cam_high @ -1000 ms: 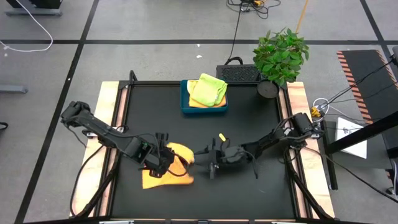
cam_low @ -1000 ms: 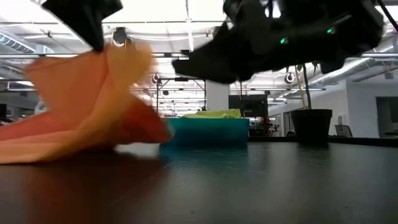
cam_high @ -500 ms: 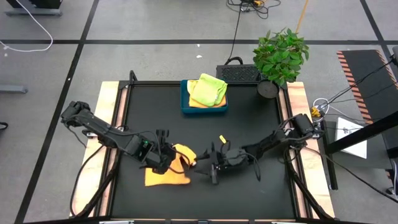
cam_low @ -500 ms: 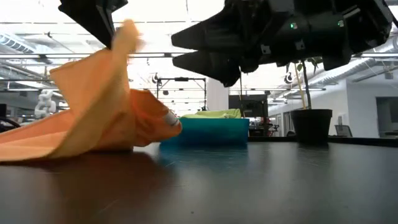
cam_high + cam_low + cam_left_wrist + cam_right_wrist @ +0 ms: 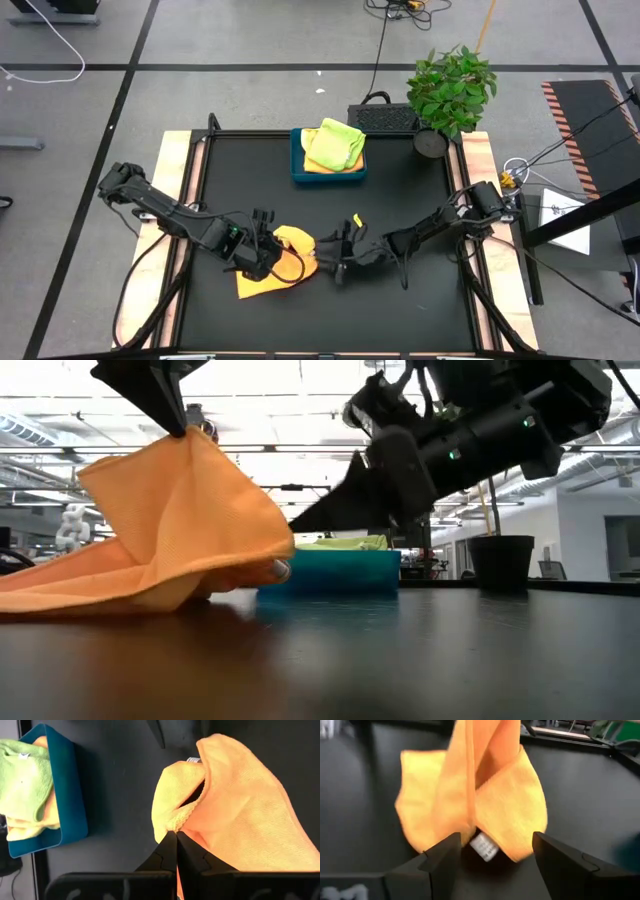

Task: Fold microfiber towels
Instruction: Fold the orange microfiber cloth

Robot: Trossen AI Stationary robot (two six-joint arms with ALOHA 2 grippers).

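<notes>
Left gripper (image 5: 268, 256) is over the front-left part of the black tabletop (image 5: 400, 200), jaws pinched tight on an edge of the orange microfiber towel (image 5: 275, 268). In the left wrist view the two dark fingers (image 5: 170, 851) meet on the cloth's hem, no gap btwn them. Low view shows that pinched edge lifted to a peak, w/ the rest of the towel (image 5: 170, 540) draping down and spreading flat on the tabletop toward the left arm's side. A small white label (image 5: 483, 845) hangs at the towel's lower fold, facing the right arm.

Right gripper (image 5: 335, 262) sits just beside the towel, on its right, jaws spread wide and holding nothing. Right wrist view: both fingers (image 5: 437, 862) frame the orange cloth, one each side, apart from it. The towel stands tented in front of them, folds running up out of view.

At the back of the tabletop, centre, a blue tray (image 5: 296, 170) holds a lime green towel (image 5: 335, 143) bunched on top, w/ a yellow/orange one (image 5: 318, 165) showing under it. Tray is well apart from both grippers. A potted plant (image 5: 450, 90) stands at the back-right corner, a black basket-like object (image 5: 383, 116) just beside it.
</notes>
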